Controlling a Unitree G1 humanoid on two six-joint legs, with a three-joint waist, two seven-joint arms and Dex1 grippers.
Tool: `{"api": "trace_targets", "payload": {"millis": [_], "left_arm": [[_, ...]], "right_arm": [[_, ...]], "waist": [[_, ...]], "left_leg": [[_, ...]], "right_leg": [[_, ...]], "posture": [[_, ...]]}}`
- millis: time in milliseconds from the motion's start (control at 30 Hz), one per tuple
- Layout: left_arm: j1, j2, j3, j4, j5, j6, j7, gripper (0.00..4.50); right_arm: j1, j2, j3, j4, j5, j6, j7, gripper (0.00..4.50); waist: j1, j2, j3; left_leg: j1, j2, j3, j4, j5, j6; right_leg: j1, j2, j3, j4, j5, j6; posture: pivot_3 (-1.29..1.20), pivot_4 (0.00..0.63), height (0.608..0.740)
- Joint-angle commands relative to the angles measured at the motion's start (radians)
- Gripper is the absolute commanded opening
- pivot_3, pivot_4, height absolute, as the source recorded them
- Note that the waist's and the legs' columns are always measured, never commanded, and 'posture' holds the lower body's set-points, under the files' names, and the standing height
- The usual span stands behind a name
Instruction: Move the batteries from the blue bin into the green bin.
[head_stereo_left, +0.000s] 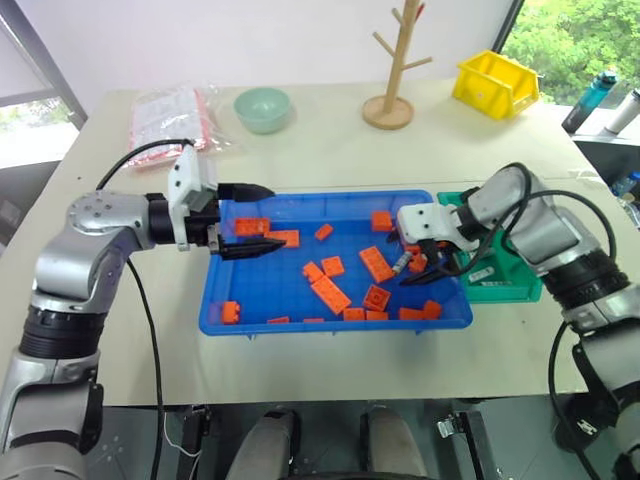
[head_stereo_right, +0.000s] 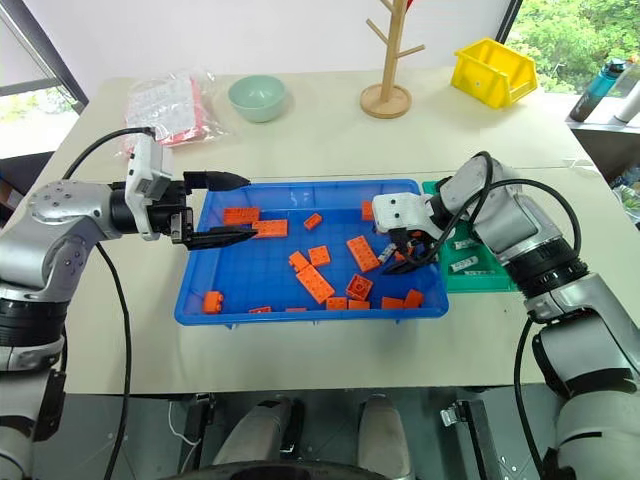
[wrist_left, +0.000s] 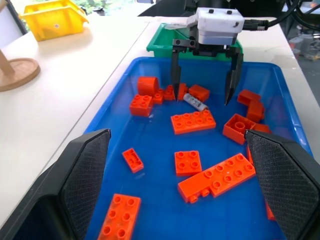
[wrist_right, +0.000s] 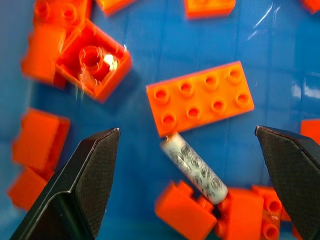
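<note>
One silver-grey battery (wrist_right: 195, 167) with dark markings lies in the blue bin (head_stereo_left: 330, 328) near its right end, among several orange bricks. My right gripper (head_stereo_left: 420, 262) points down over it, open, one finger on each side and nothing held; the left wrist view shows that gripper (wrist_left: 202, 100) straddling the battery (wrist_left: 195, 102). Open and empty, my left gripper (head_stereo_left: 278, 216) hovers level over the bin's left end. The green bin (head_stereo_left: 500, 280) stands against the blue bin's right side, under my right arm. Small pale pieces that look like batteries (head_stereo_right: 463, 253) lie in it.
At the back of the table stand a yellow bin (head_stereo_left: 495, 82), a wooden peg stand (head_stereo_left: 390, 100), a pale green bowl (head_stereo_left: 262, 108) and a plastic bag (head_stereo_left: 170, 115). Bottles (head_stereo_left: 595, 95) stand off the table's right edge.
</note>
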Motion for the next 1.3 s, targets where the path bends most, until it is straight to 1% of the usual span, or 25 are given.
{"api": "trace_targets", "payload": {"millis": [33,167,333,433,600,667,700,800,867,933,1033,1133,1233,1300], "left_arm": [[0.01,0.018,0.044,-0.043,-0.016,0.003,0.012,4.5],[0.02,0.022,0.052,-0.056,-0.022,0.007,0.02,4.5],[0.019,0.029,0.056,-0.057,-0.026,0.011,0.022,4.5],[0.015,0.03,0.056,-0.053,-0.024,0.011,0.022,4.5],[0.006,0.029,0.052,-0.045,-0.022,0.009,0.019,4.5],[0.001,0.028,0.048,-0.041,-0.021,0.008,0.017,4.5],[-0.003,0.027,0.046,-0.038,-0.019,0.007,0.016,4.5],[-0.008,0.026,0.043,-0.031,-0.017,0.005,0.011,4.5],[-0.01,0.024,0.039,-0.027,-0.016,0.003,0.007,4.5],[-0.011,0.021,0.035,-0.022,-0.014,0.0,0.003,4.5],[-0.013,0.014,0.028,-0.013,-0.009,-0.005,-0.003,4.5],[-0.007,0.011,0.027,-0.005,-0.007,-0.008,-0.01,4.5],[0.0,0.011,0.027,0.006,-0.008,-0.01,-0.024,4.5],[0.001,0.013,0.025,0.015,-0.005,-0.015,-0.034,4.5]], "right_arm": [[-0.068,0.043,0.007,0.116,-0.064,-0.114,0.002,4.46],[-0.087,0.081,0.008,0.215,-0.109,-0.204,0.006,4.46],[-0.091,0.118,0.005,0.299,-0.144,-0.262,0.015,4.46],[-0.085,0.133,-0.012,0.303,-0.137,-0.256,0.028,3.68],[-0.053,0.153,-0.064,0.209,-0.073,-0.143,0.074,1.18],[-0.031,0.159,-0.096,0.137,-0.031,-0.07,0.074,0.34],[-0.018,0.163,-0.117,0.094,-0.007,-0.031,0.068,0.04],[0.017,0.186,-0.2,-0.059,0.089,0.12,0.024,0.04],[0.036,0.207,-0.271,-0.183,0.158,0.246,-0.041,0.04],[0.06,0.207,-0.332,-0.301,0.194,0.356,-0.112,0.04],[0.109,0.175,-0.427,-0.458,0.239,0.495,-0.211,0.04],[0.166,0.115,-0.527,-0.569,0.272,0.614,-0.291,0.04],[0.229,0.047,-0.673,-0.631,0.312,0.752,-0.38,0.04],[0.263,0.042,-0.787,-0.653,0.348,0.861,-0.457,0.04]], "waist": [[-0.001,0.0,0.0],[0.0,0.0,0.0],[0.0,-0.001,0.0],[-0.001,-0.002,-0.001],[0.001,-0.002,-0.001],[0.0,-0.002,-0.001],[0.0,-0.002,-0.001],[0.0,-0.002,-0.001],[-0.002,-0.002,-0.001],[-0.001,-0.002,-0.001],[0.007,-0.002,-0.001],[0.012,-0.002,-0.001],[0.014,-0.002,-0.001],[0.012,-0.002,-0.001]], "left_leg": [[0.0,0.0,0.0,0.0,0.0,0.0],[0.0,0.0,0.0,0.0,0.0,0.0],[0.0,0.0,-0.001,0.001,0.0,0.0],[0.0,0.0,-0.001,0.001,0.0,0.0],[0.0,0.0,-0.002,0.001,0.0,0.0],[0.0,0.0,-0.002,0.001,0.0,0.0],[0.0,0.0,-0.002,0.0,0.0,0.0],[0.0,0.0,-0.002,0.0,0.0,0.0],[0.0,0.0,-0.002,0.0,0.0,0.0],[0.0,0.0,-0.002,0.0,0.0,0.0],[0.0,0.0,-0.002,0.0,0.0,0.0],[0.0,-0.003,-0.004,0.001,0.0,0.0],[0.0,-0.003,-0.004,0.001,0.0,0.0],[0.0,-0.003,-0.003,0.0,0.0,0.0]], "right_leg": [[0.0,0.0,0.0,0.0,0.0,0.0],[0.0,0.0,0.0,0.0,0.0,0.0],[0.0,0.001,0.0,0.0,0.0,0.0],[0.001,0.001,0.0,0.0,0.0,0.0],[0.001,0.0,-0.001,0.0,0.0,0.0],[0.001,0.0,-0.001,0.0,0.0,0.0],[0.001,0.0,-0.001,0.0,0.0,0.0],[0.0,0.0,-0.001,0.001,0.0,0.0],[0.0,0.0,-0.001,0.001,0.0,0.0],[0.0,0.0,-0.001,0.002,0.0,0.0],[0.0,0.0,-0.001,0.002,0.0,0.0],[0.001,-0.001,0.0,0.001,0.0,0.0],[0.001,-0.002,0.0,0.001,0.0,0.0],[0.001,-0.002,0.0,0.001,0.0,0.0]], "posture": [[0.0,0.15,0.719],[0.0,0.15,0.719],[0.0,0.15,0.719],[0.0,0.15,0.719],[0.0,0.15,0.719],[0.0,0.15,0.719],[0.0,0.15,0.719],[0.0,0.15,0.719],[0.0,0.15,0.719],[0.0,0.15,0.719],[0.0,0.15,0.719],[0.0,0.15,0.719],[0.0,0.15,0.719],[0.0,0.15,0.719]]}}
